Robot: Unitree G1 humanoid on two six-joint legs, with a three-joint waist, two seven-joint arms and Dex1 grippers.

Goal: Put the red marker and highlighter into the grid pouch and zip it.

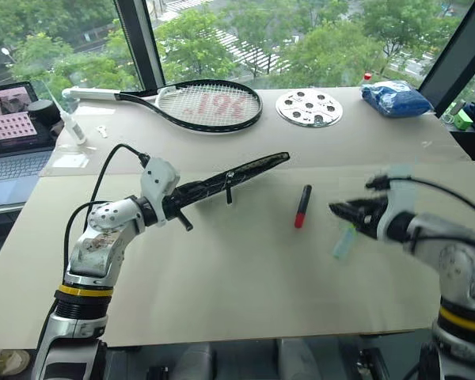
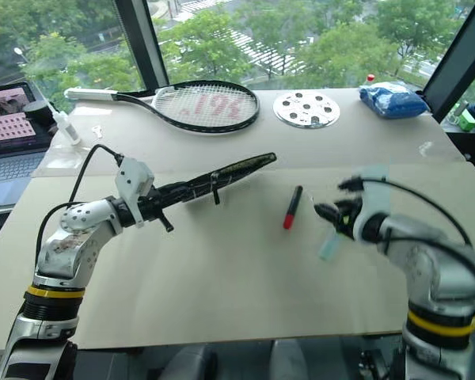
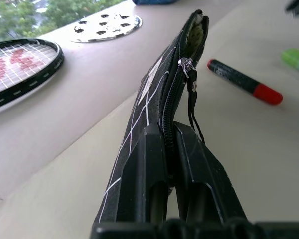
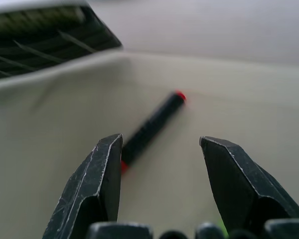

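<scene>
Window-side table (image 1: 245, 269), trees outside. Pouch (image 1: 229, 180) is clamped at one end by the left gripper (image 3: 170, 149) and held off the table mid-surface, zipper partly undone. Marker (image 1: 302, 206) lies near table centre. Highlighter (image 1: 343, 242) lies just beside the right gripper (image 4: 161, 149), whose fingers are spread and empty.

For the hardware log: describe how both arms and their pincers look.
Both arms have silver-grey metal shells with a yellow-and-black band near the elbow and looping black cables. The left pincer and right pincer each have two black wedge-shaped fingers on white wrist housings.
</scene>
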